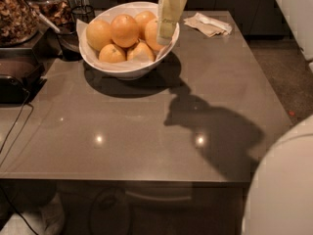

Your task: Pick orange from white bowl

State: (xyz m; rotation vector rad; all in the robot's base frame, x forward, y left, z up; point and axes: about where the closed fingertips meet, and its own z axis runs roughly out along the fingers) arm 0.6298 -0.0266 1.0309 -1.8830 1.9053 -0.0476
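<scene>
The white bowl point(122, 68) stands at the back left of the grey table, lined with white paper and holding several oranges. The biggest orange point(124, 30) sits on top in the middle, with others around it. My gripper point(169, 13) comes down from the top edge, its pale fingers over the bowl's right rim, in front of the right-hand orange point(150, 33). It holds nothing that I can see.
A crumpled paper napkin point(209, 24) lies at the back right of the table. Jars and a dark appliance point(19, 72) stand at the left, with a cable. My arm's white body point(283, 190) fills the lower right. The grey table point(146, 131) has a front edge near the bottom.
</scene>
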